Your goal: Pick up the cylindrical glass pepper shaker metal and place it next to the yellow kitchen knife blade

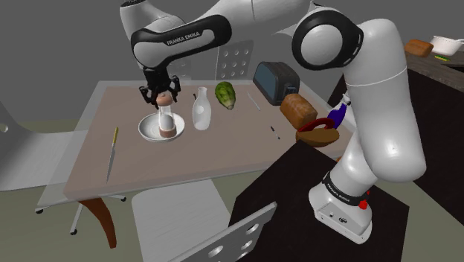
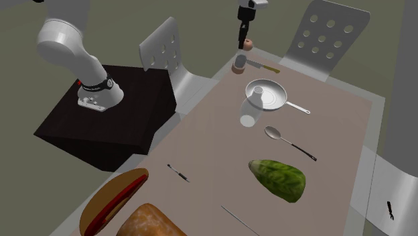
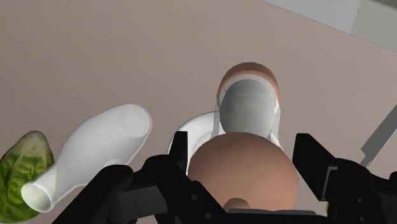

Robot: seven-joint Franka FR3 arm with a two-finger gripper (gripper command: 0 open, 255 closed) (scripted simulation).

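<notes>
Things sit across the table (image 1: pixel 186 160), left to right in the shoulder view. One knife (image 1: pixel 111 155), yellow-handled, lies along the left edge. Near the middle is one white pan (image 1: pixel 145 130), and one pepper shaker (image 1: pixel 168 117) shows upright against it: a clear cylinder with a brown domed cap and a brownish foot. The black gripper (image 1: pixel 162 97) clamps that cap between its fingers. Then one white bottle (image 1: pixel 201 109), one green leafy head (image 1: pixel 225 95), one toaster (image 1: pixel 275 80), one brown loaf (image 1: pixel 298 109).

Upright copper-capped pepper shaker (image 1: pixel 167 115) — knife (image 1: pixel 111 154) flat, apart.
</notes>
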